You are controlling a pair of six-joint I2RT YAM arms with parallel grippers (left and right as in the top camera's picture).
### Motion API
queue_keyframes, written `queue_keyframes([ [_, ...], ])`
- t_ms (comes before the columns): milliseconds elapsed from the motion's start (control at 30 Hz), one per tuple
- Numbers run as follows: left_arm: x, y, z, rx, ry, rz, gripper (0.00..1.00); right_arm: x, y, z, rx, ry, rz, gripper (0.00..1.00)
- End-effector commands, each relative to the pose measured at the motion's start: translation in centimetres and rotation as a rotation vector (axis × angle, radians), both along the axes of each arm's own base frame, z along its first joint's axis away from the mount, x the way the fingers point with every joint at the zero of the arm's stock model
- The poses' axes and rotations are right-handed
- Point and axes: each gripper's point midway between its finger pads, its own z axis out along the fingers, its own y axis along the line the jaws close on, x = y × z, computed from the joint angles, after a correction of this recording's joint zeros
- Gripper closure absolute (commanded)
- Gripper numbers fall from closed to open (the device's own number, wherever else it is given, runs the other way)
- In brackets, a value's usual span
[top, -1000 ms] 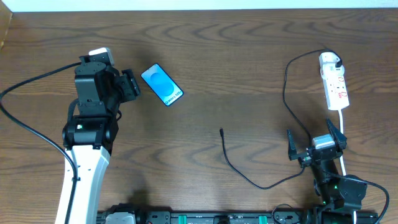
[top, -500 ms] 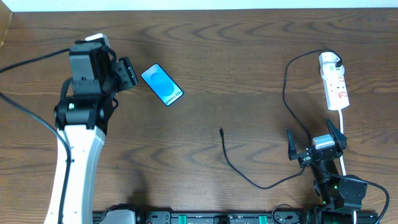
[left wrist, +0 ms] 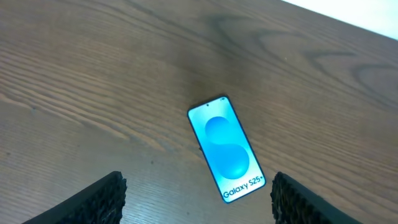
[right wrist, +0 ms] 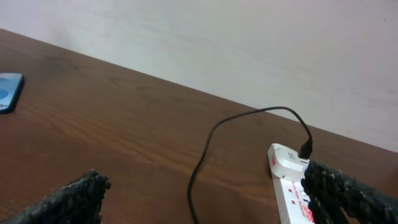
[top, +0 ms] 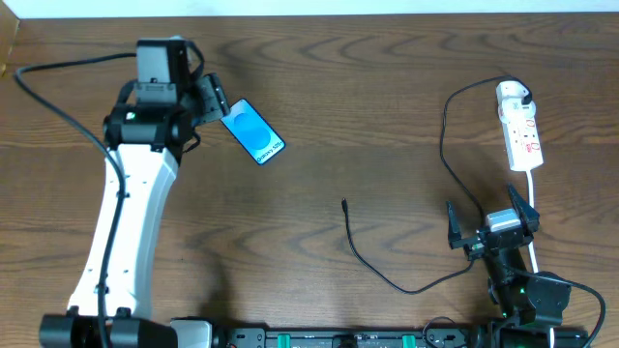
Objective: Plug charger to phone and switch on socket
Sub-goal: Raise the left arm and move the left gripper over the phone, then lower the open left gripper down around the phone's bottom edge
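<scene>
Left fingers (left wrist: 106,199): spread wide, empty, well above slim black-edged blue-screen phone (left wrist: 227,149) on brown wooden counter (top: 387,97).
Right fingers (right wrist: 74,199): spread wide, empty.

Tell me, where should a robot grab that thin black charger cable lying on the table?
Probably just behind the plug tip of the charger, coming straight down from above. It lies flat on the table and looks floppy, so holding near the stiff free end should keep the tip aimed.
</scene>
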Motion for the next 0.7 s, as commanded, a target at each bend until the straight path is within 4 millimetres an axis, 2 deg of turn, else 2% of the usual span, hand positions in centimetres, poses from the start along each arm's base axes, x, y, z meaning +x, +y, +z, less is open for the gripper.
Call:
queue_keyframes([
  [0, 0.9, -0.3, 0.4, 0.015, 0.0, 0.039, 0.25, 0.0, 0.1, -0.1, -0.011, 0.0, 0.005, 0.01],
  [667, 3.2, -2.0, -2.5, -0.037, 0.127, 0.136, 0.25, 0.0, 0.1, -0.1, -0.011, 0.0, 0.005, 0.01],
])
